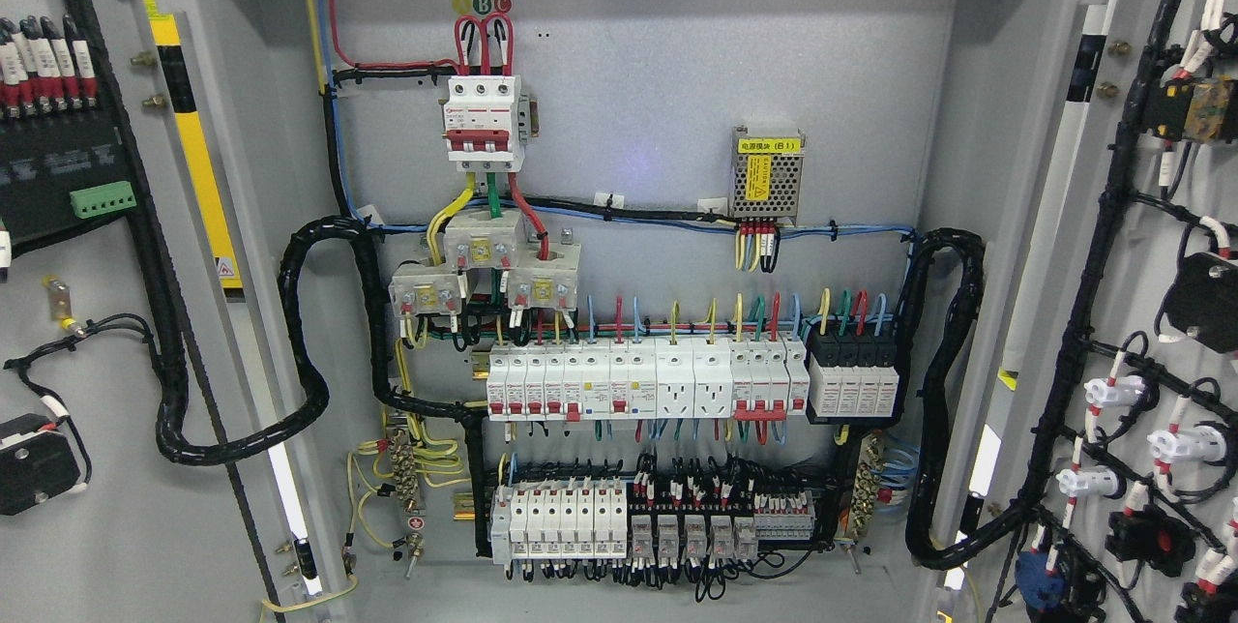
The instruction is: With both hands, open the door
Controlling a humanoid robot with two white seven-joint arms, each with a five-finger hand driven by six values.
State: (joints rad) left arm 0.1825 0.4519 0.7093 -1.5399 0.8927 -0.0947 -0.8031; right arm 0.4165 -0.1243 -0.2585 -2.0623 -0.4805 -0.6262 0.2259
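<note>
head view: both cabinet doors swung wide, left door (116,362) and right door (1141,333) flanking the open cabinet interior (629,72). neither hand in sight, so grip impossible to tell. high on the back panel, a red-and-white main breaker (484,125); right of it, a small power supply (767,175) with a yellow label. below the breaker, a row of white circuit breakers (643,381), and lower still, a second row with relays (629,521). black cable looms (309,333) looping from panel to each door.
</note>
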